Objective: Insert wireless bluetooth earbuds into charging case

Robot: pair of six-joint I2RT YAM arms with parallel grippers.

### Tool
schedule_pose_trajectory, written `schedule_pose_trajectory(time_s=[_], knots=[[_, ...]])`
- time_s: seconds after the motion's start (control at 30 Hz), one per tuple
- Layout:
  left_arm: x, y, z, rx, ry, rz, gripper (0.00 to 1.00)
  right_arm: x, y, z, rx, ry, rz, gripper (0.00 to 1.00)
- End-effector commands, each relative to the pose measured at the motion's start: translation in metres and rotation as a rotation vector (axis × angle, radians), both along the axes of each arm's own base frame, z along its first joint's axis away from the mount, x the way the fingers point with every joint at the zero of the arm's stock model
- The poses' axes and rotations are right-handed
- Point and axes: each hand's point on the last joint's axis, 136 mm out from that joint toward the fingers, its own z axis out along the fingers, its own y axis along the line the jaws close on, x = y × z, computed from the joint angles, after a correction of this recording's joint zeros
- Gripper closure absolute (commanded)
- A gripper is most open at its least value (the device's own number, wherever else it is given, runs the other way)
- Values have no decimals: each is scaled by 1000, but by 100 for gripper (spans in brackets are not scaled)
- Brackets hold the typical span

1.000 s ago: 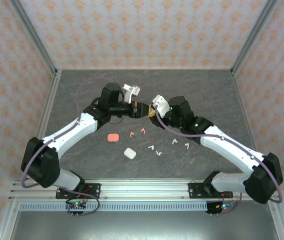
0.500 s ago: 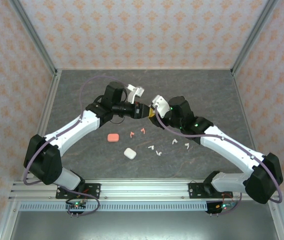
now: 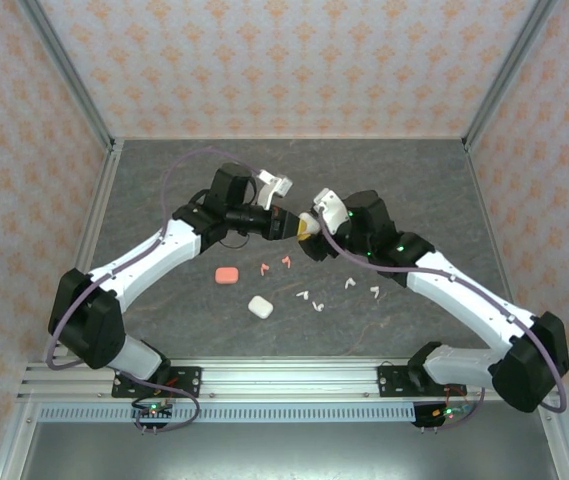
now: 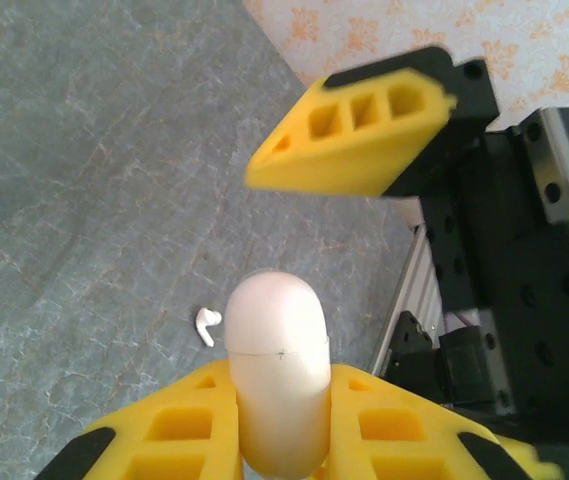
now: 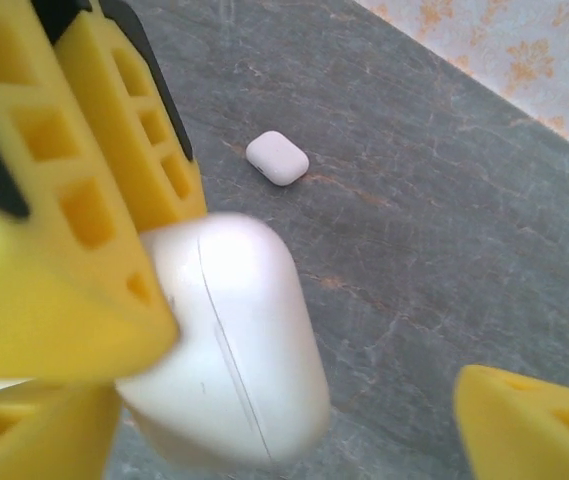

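Handover's done since a second ago: left gripper [image 4: 279, 385] has clamped onto the glossy white pebble-shaped charging case [image 4: 274, 335], while right gripper [image 3: 308, 229] has sprung wide and grips nothing. Both hover beyond and to the right of the salmon-pink rounded plastic case [image 3: 227, 274] lying on the grey marbled tabletop [image 3: 414, 190]. The held shell looks smooth and hard, lid seam closed. A second white case [image 3: 260, 307] lies just beside the pink one. Tiny stemmed salmon-pink earbuds [image 3: 286, 261] sit right of it, white earbuds [image 3: 317, 306] further right, all loose. Nothing's inserted yet, I'd judge; opening and loading remain.
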Motion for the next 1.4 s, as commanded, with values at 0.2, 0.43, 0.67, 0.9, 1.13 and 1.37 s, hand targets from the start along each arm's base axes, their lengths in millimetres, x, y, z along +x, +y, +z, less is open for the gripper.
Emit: schedule_pose_trajectory(time_s=[0.2, 0.43, 0.67, 0.9, 1.13, 1.37], knots=[[5, 11, 66, -132, -400, 82, 100, -33, -21, 57, 299, 54, 86, 1], [-5, 22, 104, -248, -631, 121, 100, -23, -14, 91, 591, 67, 110, 1], [-14, 23, 111, -266, -690, 105, 100, -13, -3, 107, 661, 70, 149, 4], [-18, 20, 107, -256, -691, 83, 100, 1, 0, 114, 673, 61, 134, 16], [-20, 18, 104, -240, -693, 64, 100, 7, 4, 117, 671, 60, 135, 22], [-23, 17, 102, -234, -693, 50, 100, 15, 4, 118, 649, 62, 121, 26]])
